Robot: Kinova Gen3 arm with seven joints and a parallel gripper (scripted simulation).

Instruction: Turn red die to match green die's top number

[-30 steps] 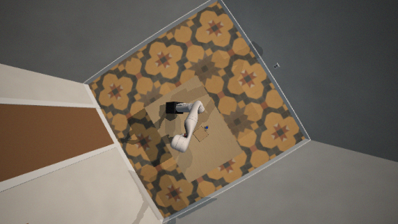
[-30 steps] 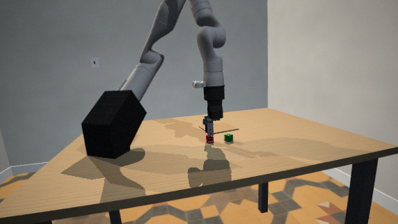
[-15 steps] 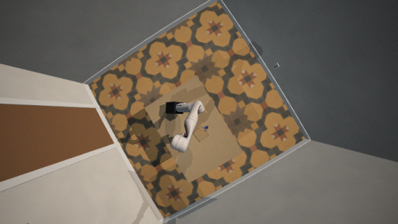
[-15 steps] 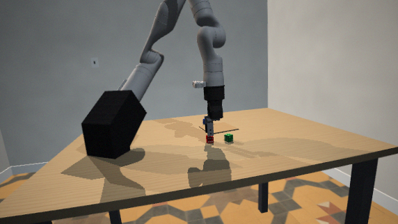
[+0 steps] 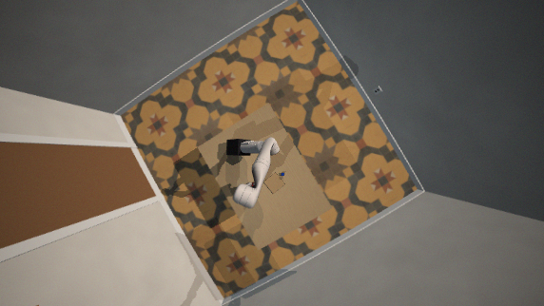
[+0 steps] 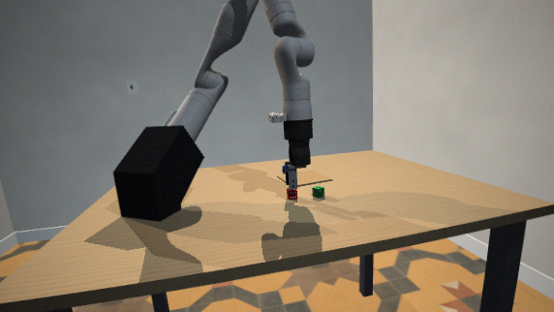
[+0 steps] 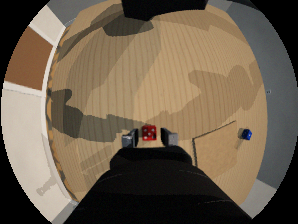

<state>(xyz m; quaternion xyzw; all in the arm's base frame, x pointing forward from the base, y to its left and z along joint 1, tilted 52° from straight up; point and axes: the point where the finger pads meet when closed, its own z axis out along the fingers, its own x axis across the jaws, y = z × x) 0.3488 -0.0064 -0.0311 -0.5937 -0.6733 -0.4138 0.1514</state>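
One gripper (image 6: 292, 186) (image 7: 149, 134), its two fingers apart, one on each side of the red die, gripping nothing. Three dice: one red (image 6: 292, 195) (image 7: 149, 133), on the bare table (image 6: 387, 181) (image 7: 175, 85) off the mat; one green (image 6: 318, 192), near the red; one blue (image 5: 282, 174) (image 6: 284, 169) (image 7: 247, 134), just beside the mat. One mat (image 5: 274, 183) (image 6: 315, 177) (image 7: 215, 150), on the table.

Gap visible on each side of red die (image 6: 292, 194) (image 7: 149, 133), between fingers. Green die (image 6: 318, 192) near red die, obstacle to one side. Mat (image 5: 274, 182) (image 6: 310, 177) (image 7: 216, 151) well apart from fingers; blue die (image 5: 282, 174) (image 7: 246, 134) just beyond mat edge.
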